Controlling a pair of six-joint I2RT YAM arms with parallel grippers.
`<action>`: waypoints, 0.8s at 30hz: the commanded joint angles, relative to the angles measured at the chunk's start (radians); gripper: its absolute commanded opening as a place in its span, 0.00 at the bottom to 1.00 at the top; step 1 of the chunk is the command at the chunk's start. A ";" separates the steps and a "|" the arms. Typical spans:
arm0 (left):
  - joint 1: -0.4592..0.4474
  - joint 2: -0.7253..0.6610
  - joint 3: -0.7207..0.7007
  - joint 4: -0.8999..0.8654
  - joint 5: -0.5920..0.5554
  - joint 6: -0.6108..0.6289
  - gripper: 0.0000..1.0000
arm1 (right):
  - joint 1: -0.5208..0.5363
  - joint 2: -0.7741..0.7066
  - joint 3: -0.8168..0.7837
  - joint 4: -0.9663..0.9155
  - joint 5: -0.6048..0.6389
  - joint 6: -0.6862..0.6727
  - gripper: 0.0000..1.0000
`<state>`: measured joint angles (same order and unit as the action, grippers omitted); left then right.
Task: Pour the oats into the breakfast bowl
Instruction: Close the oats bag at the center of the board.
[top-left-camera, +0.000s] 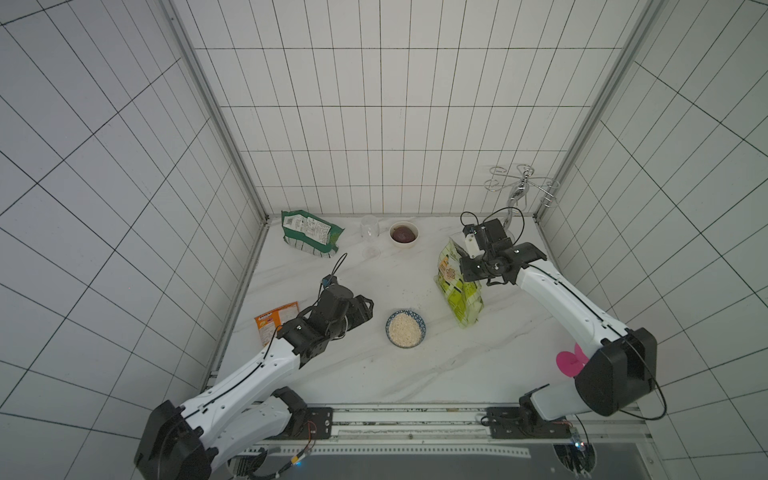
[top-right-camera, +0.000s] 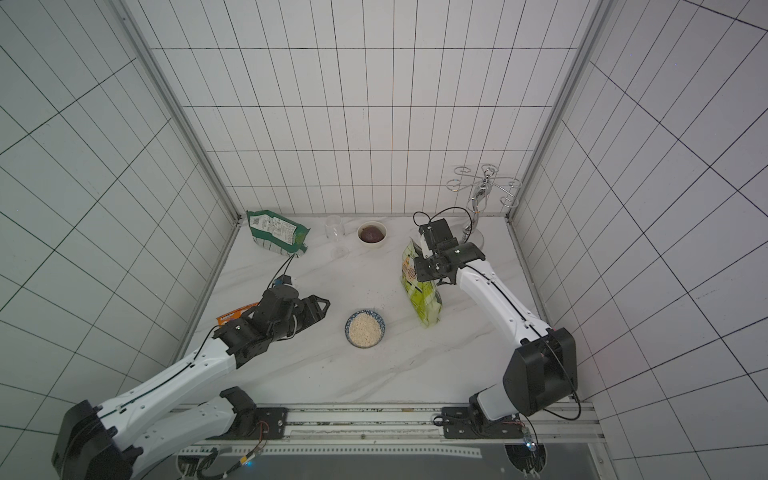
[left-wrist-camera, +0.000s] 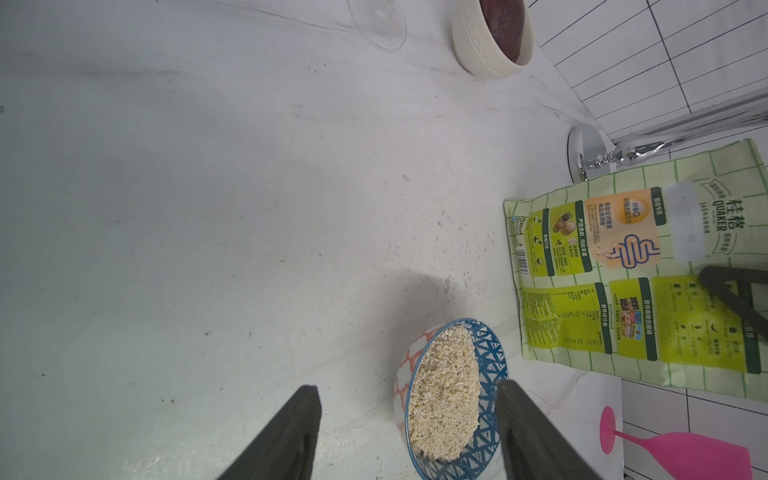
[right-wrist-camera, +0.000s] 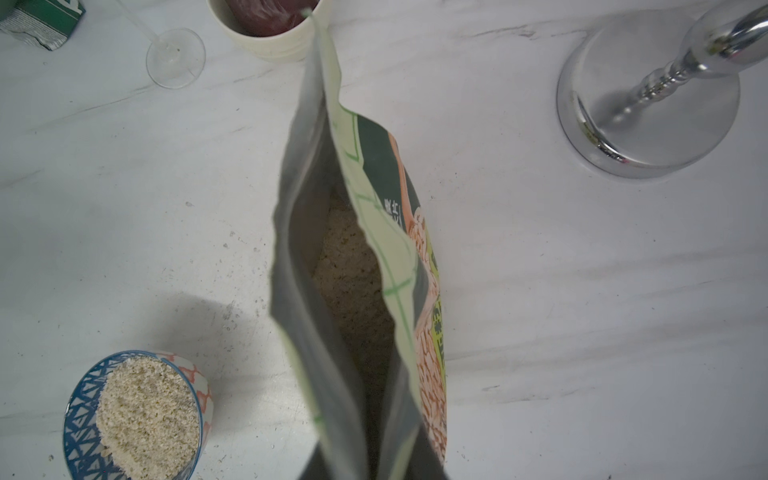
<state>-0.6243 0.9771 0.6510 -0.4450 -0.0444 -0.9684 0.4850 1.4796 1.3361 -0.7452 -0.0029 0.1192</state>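
Oats pouch (top-left-camera: 459, 299), lime-green and white, stands right of centre, long axis vertical, mouth upward between the fingers of the right gripper (right-wrist-camera: 368, 467); whether they pinch it is unclear. Left gripper (left-wrist-camera: 407, 388) gapes empty beside the blue triangle-patterned bowl (top-left-camera: 420, 321) of pale oat flakes (top-left-camera: 404, 329), lower centre.

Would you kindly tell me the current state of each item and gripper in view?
breakfast bowl, upright, full of oats.
oat pouch, upright, top open, oats inside.
left gripper, open, empty.
right gripper, around pouch top, grip unclear.
white bowl, upright, dark contents.
wine glass, upright, empty.
dark green bag, lying flat.
orange packet, lying flat.
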 joint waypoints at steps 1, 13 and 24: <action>0.006 -0.016 -0.013 0.011 -0.015 0.008 0.69 | -0.010 0.021 0.047 0.041 -0.007 0.002 0.46; 0.005 -0.011 -0.006 0.010 -0.018 0.010 0.69 | -0.012 0.026 0.072 0.069 0.011 -0.012 0.00; 0.005 -0.005 -0.002 0.013 -0.022 0.007 0.69 | -0.017 0.122 0.151 0.056 0.033 -0.027 0.49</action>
<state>-0.6243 0.9756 0.6502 -0.4450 -0.0521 -0.9684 0.4770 1.5604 1.4425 -0.7082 0.0071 0.1040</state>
